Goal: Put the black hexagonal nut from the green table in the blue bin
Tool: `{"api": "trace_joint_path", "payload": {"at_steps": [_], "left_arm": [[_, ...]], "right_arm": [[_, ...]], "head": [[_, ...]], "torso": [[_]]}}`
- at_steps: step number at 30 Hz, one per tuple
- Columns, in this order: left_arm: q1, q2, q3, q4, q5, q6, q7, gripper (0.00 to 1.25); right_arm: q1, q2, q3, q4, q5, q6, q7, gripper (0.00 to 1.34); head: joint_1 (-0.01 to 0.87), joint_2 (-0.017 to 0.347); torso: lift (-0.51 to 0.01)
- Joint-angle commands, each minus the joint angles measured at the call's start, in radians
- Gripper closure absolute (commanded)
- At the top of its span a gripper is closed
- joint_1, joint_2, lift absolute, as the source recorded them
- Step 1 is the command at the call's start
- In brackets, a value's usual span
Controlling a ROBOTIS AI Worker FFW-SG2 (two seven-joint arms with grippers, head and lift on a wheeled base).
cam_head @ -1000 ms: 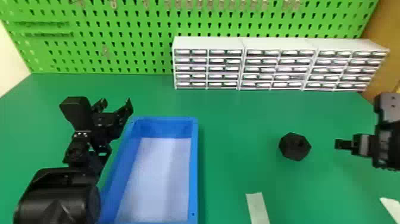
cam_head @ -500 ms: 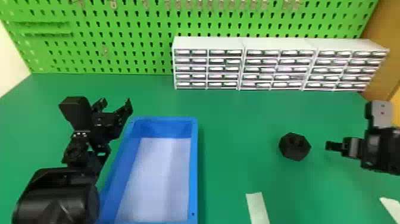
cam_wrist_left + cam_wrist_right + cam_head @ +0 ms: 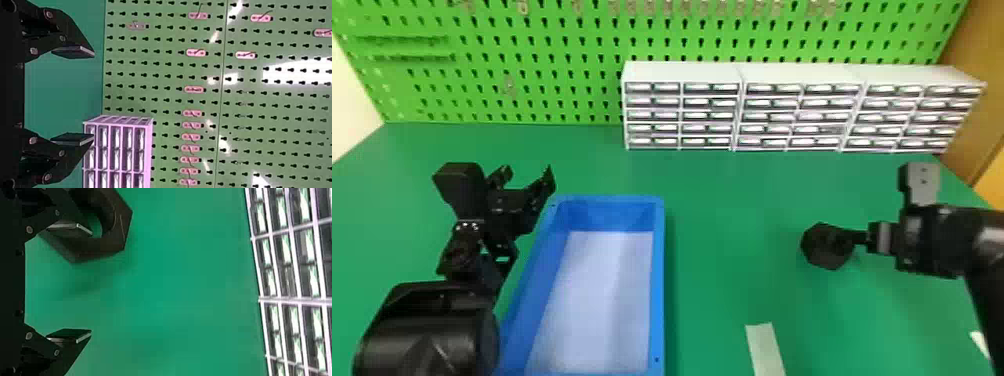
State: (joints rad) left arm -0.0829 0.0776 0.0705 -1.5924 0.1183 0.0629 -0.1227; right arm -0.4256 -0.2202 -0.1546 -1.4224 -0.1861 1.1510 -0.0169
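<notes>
The black hexagonal nut rests on the green table, to the right of the blue bin. At the nut's right side is my right gripper. In the right wrist view that gripper is open; one finger overlaps the nut near its hole, the other stands over bare table. Whether that finger touches the nut I cannot tell. My left gripper is parked by the bin's far left corner; the left wrist view has the left gripper open with nothing between its fingers.
White drawer cabinets line the back of the table before a green pegboard. A pale strip lies on the table between bin and right arm, toward the front. Another pale piece is at the right.
My right arm has moved left from the right edge, bringing its gripper up to the nut. The left arm and the bin have stayed where they were.
</notes>
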Motion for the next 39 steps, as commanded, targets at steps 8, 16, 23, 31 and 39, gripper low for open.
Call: {"api": "trace_joint_path", "payload": {"at_steps": [8,16,23,31,39], "left_arm": [[0.003,-0.001,0.003,-0.001,0.0,0.0,-0.002,0.5],[0.003,-0.001,0.005,-0.003,-0.002,0.0,-0.003,0.5],[0.003,0.001,0.005,-0.003,-0.002,0.0,-0.003,0.5],[0.005,-0.001,0.006,-0.004,-0.002,0.0,-0.005,0.5],[0.005,-0.001,0.008,-0.006,-0.005,0.0,-0.005,0.5]], "right_arm": [[-0.01,0.005,0.036,0.049,0.011,-0.025,0.02,0.38],[-0.005,0.004,0.03,0.053,0.027,-0.034,0.021,0.38],[-0.002,0.007,0.017,0.076,0.039,-0.036,0.021,0.42],[-0.001,0.018,-0.006,0.089,0.062,-0.031,0.021,0.65],[-0.005,0.025,-0.006,0.089,0.093,-0.016,0.021,0.97]], "head": [[0.686,0.052],[0.686,0.052],[0.686,0.052],[0.686,0.052],[0.686,0.052]], "torso": [[-0.097],[-0.097],[-0.097],[-0.097],[-0.097]]}}
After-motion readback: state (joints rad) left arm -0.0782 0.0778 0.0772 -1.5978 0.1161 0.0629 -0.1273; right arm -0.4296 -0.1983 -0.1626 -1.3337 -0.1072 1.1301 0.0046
